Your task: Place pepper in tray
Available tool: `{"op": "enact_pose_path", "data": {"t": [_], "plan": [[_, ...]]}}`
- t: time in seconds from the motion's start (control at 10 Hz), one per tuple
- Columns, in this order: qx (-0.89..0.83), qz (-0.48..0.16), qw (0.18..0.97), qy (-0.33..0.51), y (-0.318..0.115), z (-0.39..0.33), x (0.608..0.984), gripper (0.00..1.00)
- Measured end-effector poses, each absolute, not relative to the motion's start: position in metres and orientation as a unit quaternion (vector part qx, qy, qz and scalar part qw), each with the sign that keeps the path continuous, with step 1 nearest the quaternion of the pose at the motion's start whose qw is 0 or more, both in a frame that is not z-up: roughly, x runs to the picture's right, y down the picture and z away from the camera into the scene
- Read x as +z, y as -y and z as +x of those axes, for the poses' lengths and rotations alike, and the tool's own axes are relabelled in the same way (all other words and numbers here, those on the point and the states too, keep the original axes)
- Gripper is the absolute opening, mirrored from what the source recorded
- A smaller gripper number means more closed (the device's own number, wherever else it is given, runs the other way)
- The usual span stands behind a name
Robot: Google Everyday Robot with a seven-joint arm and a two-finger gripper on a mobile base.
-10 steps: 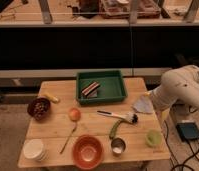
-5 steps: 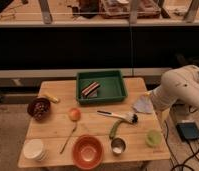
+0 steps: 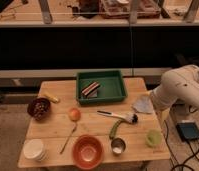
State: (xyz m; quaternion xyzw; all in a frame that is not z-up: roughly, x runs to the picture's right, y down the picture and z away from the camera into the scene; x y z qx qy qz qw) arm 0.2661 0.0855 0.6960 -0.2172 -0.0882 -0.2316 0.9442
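The pepper (image 3: pixel 114 129), small, curved and olive-green, lies on the wooden table right of centre, near the front. The dark green tray (image 3: pixel 113 86) stands at the back middle of the table with a striped packet (image 3: pixel 91 88) in it. The white arm comes in from the right. My gripper (image 3: pixel 143 104) is at its end over the table's right edge, right of the tray and behind and to the right of the pepper. It is apart from the pepper and holds nothing that I can see.
A light-handled brush (image 3: pixel 118 116) lies just behind the pepper. An orange bowl (image 3: pixel 88 150), a metal cup (image 3: pixel 117 146), a light-green cup (image 3: pixel 153 137) and white bowls (image 3: pixel 34 149) line the front. A dark bowl (image 3: pixel 39 107), a yellow item (image 3: pixel 50 97), an orange fruit (image 3: pixel 74 114) and a spoon (image 3: pixel 69 138) sit on the left.
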Motion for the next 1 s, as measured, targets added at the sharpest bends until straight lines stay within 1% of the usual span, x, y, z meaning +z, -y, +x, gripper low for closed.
{"op": "enact_pose_path", "data": {"t": [0.3, 0.5, 0.6, 0.8, 1.0], "plan": [[-0.275, -0.216, 0.93, 0.111, -0.079, 0.228, 0.713, 0.8], [-0.307, -0.216, 0.92, 0.117, -0.084, 0.212, 0.721, 0.8], [-0.325, -0.218, 0.913, 0.119, -0.09, 0.199, 0.727, 0.8], [-0.373, -0.222, 0.891, 0.134, -0.119, 0.158, 0.753, 0.8], [-0.407, -0.226, 0.871, 0.158, -0.146, 0.139, 0.769, 0.8]]}}
